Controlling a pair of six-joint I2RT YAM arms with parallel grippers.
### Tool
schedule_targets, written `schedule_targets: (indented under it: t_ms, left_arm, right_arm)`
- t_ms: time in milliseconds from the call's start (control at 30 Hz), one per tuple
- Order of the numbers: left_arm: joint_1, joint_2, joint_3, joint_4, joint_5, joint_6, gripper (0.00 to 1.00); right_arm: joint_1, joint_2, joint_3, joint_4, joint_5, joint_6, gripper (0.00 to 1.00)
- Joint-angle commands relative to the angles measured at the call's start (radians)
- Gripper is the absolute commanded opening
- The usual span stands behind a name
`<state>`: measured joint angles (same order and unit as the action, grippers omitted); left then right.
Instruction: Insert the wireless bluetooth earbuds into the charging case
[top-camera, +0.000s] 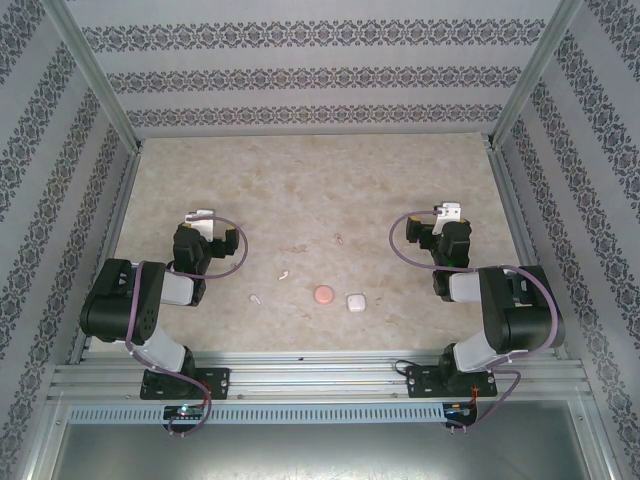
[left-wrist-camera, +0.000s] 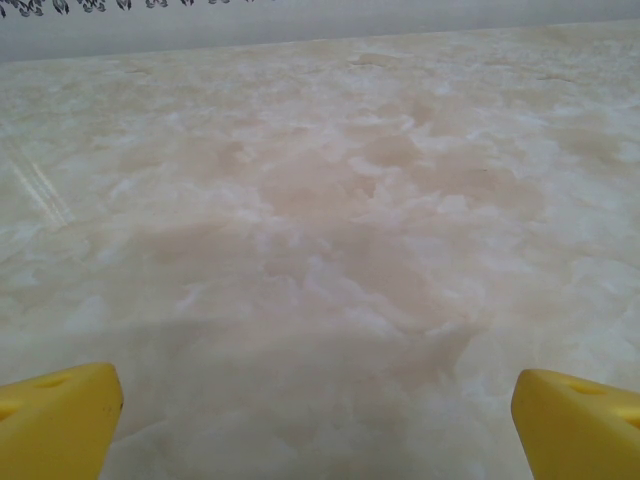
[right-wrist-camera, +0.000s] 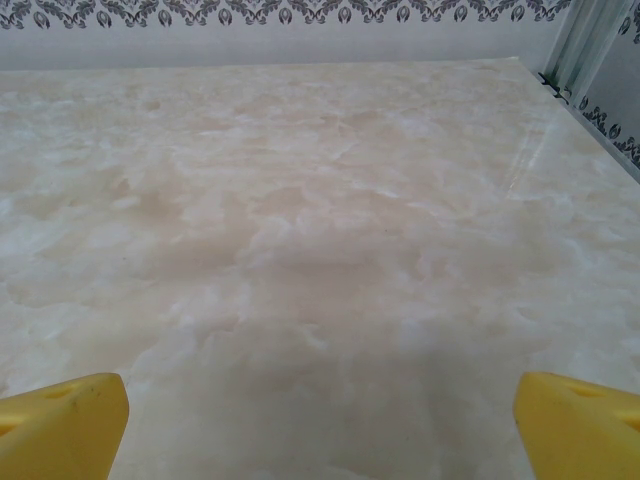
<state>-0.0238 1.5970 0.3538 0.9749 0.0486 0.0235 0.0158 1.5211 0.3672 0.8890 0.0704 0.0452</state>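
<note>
your left tool has its yellow fingers spread wide, empty, over bare worktop; your right tool is just as open and empty. one earbud lies between the arms, left of centre, and a second earbud lies near it, closer to the arm bases. the pink disc sits to their right, with the white block just beside it. both tools are well apart from all four.
</note>
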Motion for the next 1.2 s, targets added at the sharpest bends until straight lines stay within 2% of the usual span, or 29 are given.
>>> schedule_targets:
  t_ms: [0,467,700,833,900,1000,1100,1167]
  left_arm:
    - [0.012,-0.012,0.017,-0.013,-0.006,0.011,1.00]
    - [0.012,-0.011,0.034,-0.037,-0.037,-0.004,1.00]
    - [0.035,-0.016,0.043,-0.061,-0.018,-0.028,1.00]
    - [0.036,-0.060,0.010,-0.031,-0.049,-0.043,1.00]
    - [0.036,-0.107,0.013,-0.075,-0.034,-0.035,1.00]
    - [0.035,-0.196,0.059,-0.228,0.014,-0.016,1.00]
    - [0.036,-0.273,0.133,-0.408,0.038,-0.040,0.99]
    - [0.035,-0.301,0.194,-0.518,0.100,-0.071,0.96]
  right_arm:
    - [0.006,-0.012,0.016,0.005,0.003,-0.013,0.98]
    - [0.006,-0.012,0.016,0.003,-0.001,-0.013,0.98]
    - [0.006,-0.015,0.014,0.006,-0.001,-0.015,0.98]
    - [0.025,-0.085,0.024,-0.064,-0.009,-0.043,0.98]
    - [0.037,-0.157,0.082,-0.239,-0.003,-0.040,0.98]
    - [0.054,-0.231,0.230,-0.617,0.023,0.051,0.98]
    - [0.105,-0.252,0.379,-0.954,0.054,0.160,0.98]
    - [0.157,-0.252,0.452,-1.113,0.062,0.203,0.98]
